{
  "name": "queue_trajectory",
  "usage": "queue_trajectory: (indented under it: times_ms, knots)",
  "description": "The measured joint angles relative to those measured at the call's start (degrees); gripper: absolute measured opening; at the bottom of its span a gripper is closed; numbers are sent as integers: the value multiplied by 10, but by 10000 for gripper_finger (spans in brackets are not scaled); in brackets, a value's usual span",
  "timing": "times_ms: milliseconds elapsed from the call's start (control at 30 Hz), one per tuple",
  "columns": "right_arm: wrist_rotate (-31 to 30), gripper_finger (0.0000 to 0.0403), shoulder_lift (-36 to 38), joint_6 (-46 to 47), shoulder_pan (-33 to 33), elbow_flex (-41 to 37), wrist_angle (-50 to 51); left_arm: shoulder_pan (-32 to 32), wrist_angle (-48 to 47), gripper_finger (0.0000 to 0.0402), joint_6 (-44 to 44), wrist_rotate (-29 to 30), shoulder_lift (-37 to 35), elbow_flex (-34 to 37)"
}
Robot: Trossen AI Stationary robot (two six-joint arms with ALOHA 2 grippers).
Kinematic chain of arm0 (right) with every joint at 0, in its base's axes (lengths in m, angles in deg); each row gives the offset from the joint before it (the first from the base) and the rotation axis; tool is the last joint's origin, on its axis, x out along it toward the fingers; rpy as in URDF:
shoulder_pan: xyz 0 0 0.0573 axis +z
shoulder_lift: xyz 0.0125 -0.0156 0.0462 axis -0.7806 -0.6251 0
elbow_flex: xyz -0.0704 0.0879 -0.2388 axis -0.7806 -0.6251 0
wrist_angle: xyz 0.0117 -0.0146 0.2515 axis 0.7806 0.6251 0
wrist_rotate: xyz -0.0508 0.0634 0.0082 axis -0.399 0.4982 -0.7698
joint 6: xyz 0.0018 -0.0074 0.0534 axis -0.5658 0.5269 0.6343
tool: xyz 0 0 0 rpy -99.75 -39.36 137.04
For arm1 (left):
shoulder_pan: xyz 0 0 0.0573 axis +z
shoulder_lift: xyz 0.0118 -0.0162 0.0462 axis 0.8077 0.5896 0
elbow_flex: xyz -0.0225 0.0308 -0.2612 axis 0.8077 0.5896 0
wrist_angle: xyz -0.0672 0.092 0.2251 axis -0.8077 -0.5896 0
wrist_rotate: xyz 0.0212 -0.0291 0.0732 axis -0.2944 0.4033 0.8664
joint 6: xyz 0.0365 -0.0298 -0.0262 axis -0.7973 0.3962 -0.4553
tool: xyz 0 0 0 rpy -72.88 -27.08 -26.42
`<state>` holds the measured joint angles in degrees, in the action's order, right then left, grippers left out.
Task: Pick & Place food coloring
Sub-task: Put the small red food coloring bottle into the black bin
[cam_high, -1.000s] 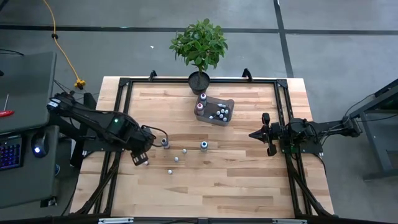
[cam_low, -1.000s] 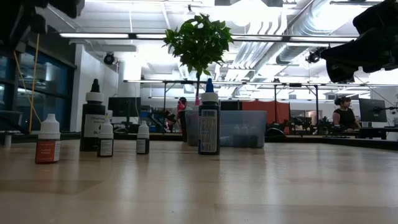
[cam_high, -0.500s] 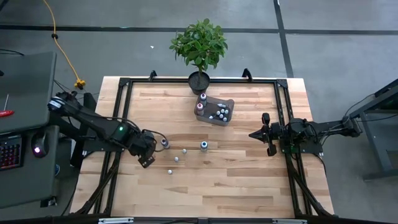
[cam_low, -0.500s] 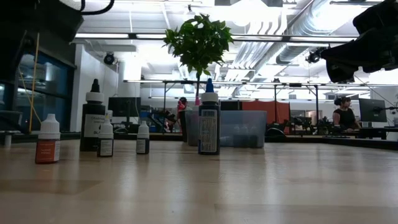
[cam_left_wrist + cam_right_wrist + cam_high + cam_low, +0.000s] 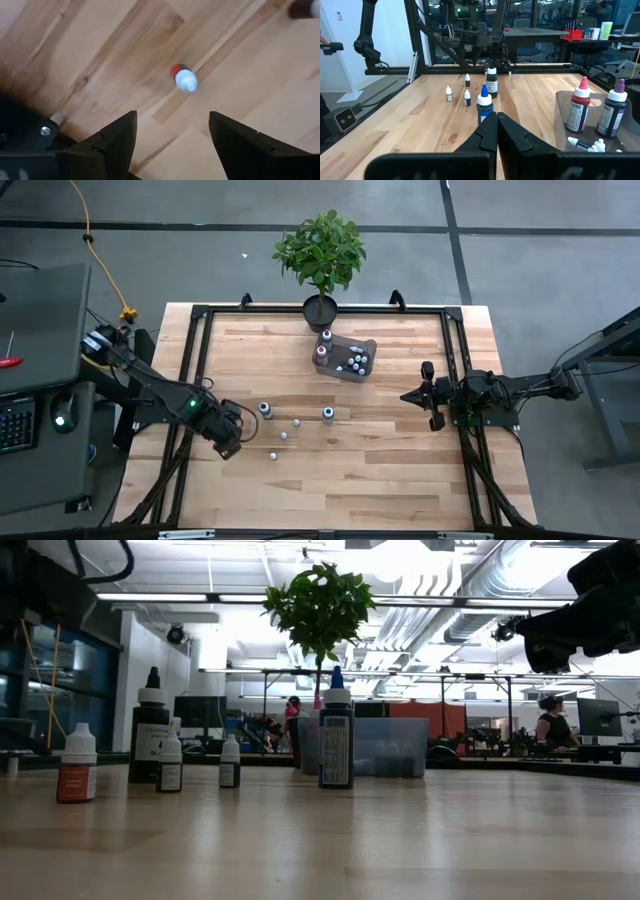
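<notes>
The left gripper point(image 5: 232, 442) hangs over the wood table point(image 5: 380, 470) near its left rail, fingers point(image 5: 107, 145) spread wide with nothing between them. Just ahead of the gap, apart from both fingers, a small bottle point(image 5: 184, 79) with a white cap and red body stands on the boards; in the high view it is the nearest one to the gripper point(image 5: 272, 455). Further out from the gripper stand the other loose bottles: a dark one point(image 5: 265, 410), two small white-capped ones point(image 5: 283, 435) point(image 5: 296, 422), and a blue-capped one point(image 5: 327, 413). Well beyond these, toward the far edge, a clear bin point(image 5: 346, 357) holds more bottles, among them a red-capped one point(image 5: 579, 107) and a purple-capped one point(image 5: 613, 112). A potted plant point(image 5: 320, 255) stands just behind the bin.

The right gripper point(image 5: 407, 395) waits by the right rail, well apart from all the bottles, its fingers point(image 5: 485, 134) pressed together on nothing.
</notes>
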<state>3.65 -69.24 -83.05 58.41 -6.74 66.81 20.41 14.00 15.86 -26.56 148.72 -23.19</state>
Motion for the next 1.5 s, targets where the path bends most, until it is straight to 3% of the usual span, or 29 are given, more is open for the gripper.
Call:
queue_trajectory:
  times_ms: [167,767,1167,1500]
  knots:
    - [0,1,0,0,0,0,0,-19,38,240,-10,28,22,11]
    - [0,2,0,0,0,0,0,-48,84,240,-223,74,71,12]
    - [0,3,0,0,0,0,0,-47,80,240,-240,104,71,12]
    - [0,2,0,0,0,0,0,-7,81,240,-285,84,72,12]
